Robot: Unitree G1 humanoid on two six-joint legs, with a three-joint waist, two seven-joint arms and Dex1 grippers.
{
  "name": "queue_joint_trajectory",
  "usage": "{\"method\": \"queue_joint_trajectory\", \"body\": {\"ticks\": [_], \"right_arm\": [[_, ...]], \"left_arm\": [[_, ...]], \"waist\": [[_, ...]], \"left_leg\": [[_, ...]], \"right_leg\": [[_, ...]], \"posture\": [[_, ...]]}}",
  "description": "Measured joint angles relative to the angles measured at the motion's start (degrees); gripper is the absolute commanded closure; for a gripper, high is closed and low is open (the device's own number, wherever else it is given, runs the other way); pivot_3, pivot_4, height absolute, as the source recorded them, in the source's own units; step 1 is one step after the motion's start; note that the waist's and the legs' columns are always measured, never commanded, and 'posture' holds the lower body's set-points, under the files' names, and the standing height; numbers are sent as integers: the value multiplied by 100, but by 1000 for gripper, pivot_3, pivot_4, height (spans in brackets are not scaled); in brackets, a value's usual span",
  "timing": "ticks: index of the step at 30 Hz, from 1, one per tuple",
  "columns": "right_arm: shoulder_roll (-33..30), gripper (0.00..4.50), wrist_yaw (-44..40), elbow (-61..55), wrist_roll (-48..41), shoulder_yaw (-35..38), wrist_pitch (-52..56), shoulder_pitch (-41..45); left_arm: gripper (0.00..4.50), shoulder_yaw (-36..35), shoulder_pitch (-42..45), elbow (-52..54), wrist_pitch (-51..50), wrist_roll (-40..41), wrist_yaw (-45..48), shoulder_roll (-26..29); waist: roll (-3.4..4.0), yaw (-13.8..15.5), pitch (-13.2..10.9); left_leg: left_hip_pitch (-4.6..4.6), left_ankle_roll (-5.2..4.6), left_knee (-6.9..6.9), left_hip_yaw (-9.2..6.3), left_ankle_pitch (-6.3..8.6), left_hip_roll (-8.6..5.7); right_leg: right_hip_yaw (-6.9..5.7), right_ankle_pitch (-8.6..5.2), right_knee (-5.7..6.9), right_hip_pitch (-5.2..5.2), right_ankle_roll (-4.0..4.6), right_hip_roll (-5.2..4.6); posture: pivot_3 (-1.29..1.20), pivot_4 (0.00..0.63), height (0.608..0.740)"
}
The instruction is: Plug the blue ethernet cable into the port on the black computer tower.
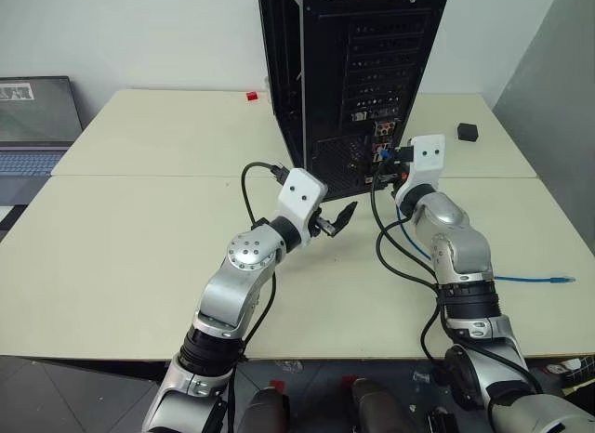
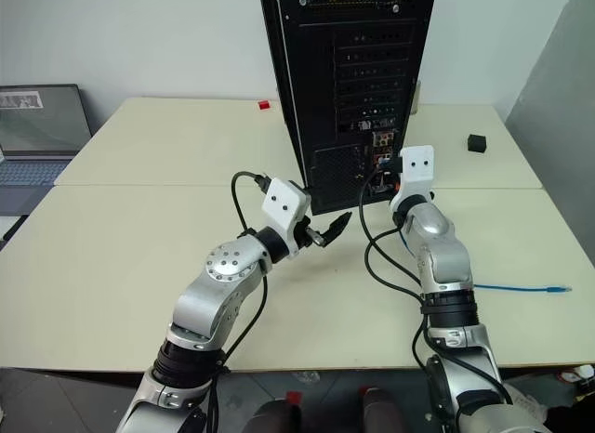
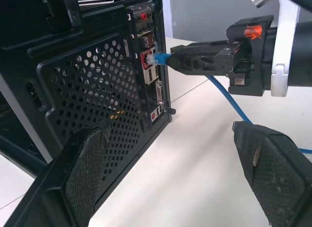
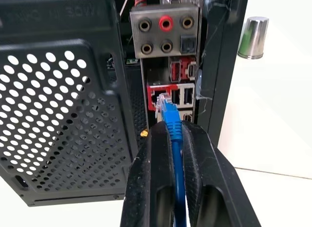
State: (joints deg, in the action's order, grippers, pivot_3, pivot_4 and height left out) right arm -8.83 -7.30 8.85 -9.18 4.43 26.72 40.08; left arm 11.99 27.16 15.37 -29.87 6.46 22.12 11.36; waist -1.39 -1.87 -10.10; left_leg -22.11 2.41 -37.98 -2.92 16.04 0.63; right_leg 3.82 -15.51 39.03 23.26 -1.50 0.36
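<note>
The black computer tower point(image 1: 353, 71) stands upright at the back middle of the table, its rear panel facing me. My right gripper point(image 4: 170, 132) is shut on the blue ethernet cable point(image 4: 171, 122) just behind its plug point(image 4: 164, 101). The plug's clear tip sits at the mouth of the red-framed port point(image 4: 157, 96) low on the rear panel; I cannot tell whether it is fully in. The rest of the cable trails back over the table to its free end point(image 1: 561, 280) at the right. My left gripper point(image 1: 342, 217) hangs open to the left of the port, holding nothing.
A grey laptop point(image 1: 33, 126) sits at the far left edge. A small red piece point(image 1: 251, 96) lies behind the tower's left side, and a small black block point(image 1: 468, 131) at the back right. A metal cup point(image 4: 253, 37) stands beyond the tower. Black arm cables point(image 1: 390, 238) loop over the table.
</note>
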Motion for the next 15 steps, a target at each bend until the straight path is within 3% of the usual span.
{"method": "queue_joint_trajectory", "body": {"ticks": [15], "right_arm": [[25, 4500, -16, 29, 73, -58, -6, 95]], "left_arm": [[260, -5, 0, 0, -2, 0, -1, 16]], "waist": [[1, -34, -1]], "left_leg": [[0, 0, 0, 3, 0, 2]], "right_leg": [[4, 0, 1, 2, 0, 1]], "posture": [[0, 150, 740]]}}
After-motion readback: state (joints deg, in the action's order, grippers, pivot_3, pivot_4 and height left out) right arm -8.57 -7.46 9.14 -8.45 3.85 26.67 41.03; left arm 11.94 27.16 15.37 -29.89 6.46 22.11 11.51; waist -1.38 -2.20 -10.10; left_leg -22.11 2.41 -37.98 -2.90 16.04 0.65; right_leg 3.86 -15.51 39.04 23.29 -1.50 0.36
